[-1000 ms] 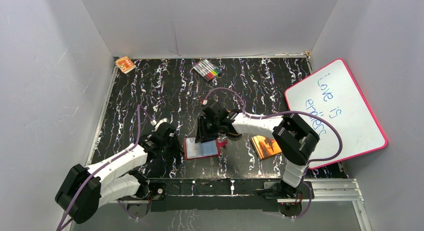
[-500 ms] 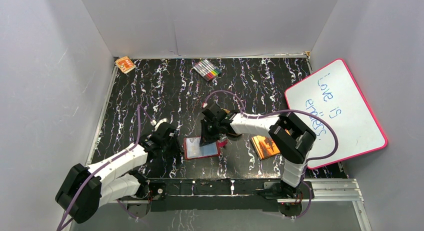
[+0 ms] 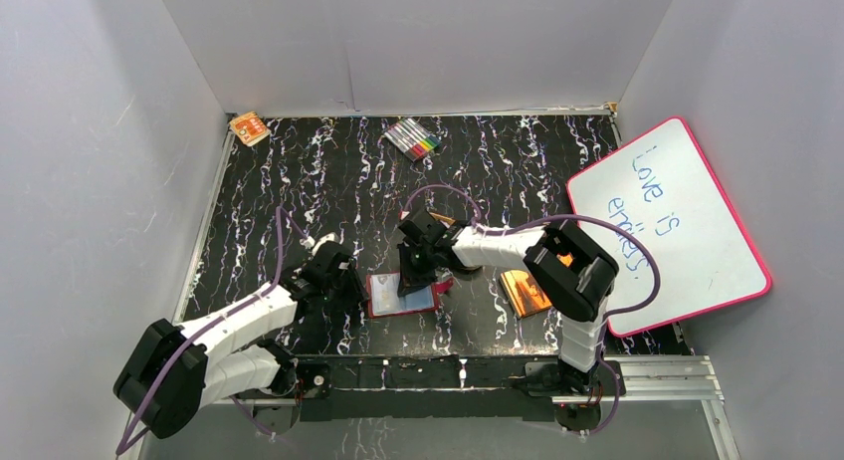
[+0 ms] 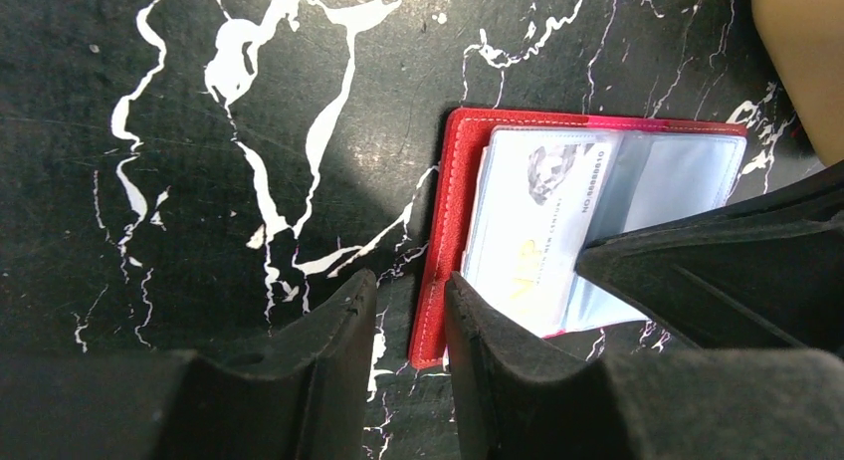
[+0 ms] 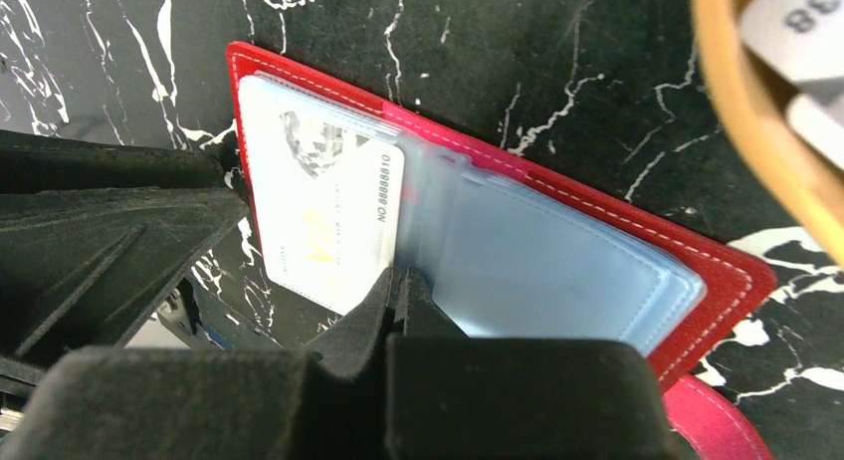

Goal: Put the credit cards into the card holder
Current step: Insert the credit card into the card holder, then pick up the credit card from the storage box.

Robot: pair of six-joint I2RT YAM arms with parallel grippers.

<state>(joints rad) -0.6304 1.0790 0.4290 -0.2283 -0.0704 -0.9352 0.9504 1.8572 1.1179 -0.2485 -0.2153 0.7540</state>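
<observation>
The red card holder (image 3: 383,297) lies open on the table, pale-blue sleeves (image 5: 537,271) up. A white credit card (image 5: 318,211) lies on its left half, one end towards a sleeve mouth. My right gripper (image 5: 403,281) is shut, its tips resting at that card's edge where it meets the sleeves. I cannot tell whether it pinches the card. My left gripper (image 4: 408,321) is open, straddling the holder's (image 4: 443,271) near left corner, one finger (image 4: 488,331) against the red cover. More credit cards (image 5: 796,22) lie in an orange tray (image 5: 741,131).
An orange-brown book (image 3: 527,291) lies right of the holder. A whiteboard (image 3: 667,221) leans at the right wall. A marker pack (image 3: 413,138) and a small orange box (image 3: 249,128) sit at the back. White walls enclose the table.
My right gripper has closed and shifted a little left and nearer over the holder. My left gripper's jaws have narrowed slightly at the holder's corner.
</observation>
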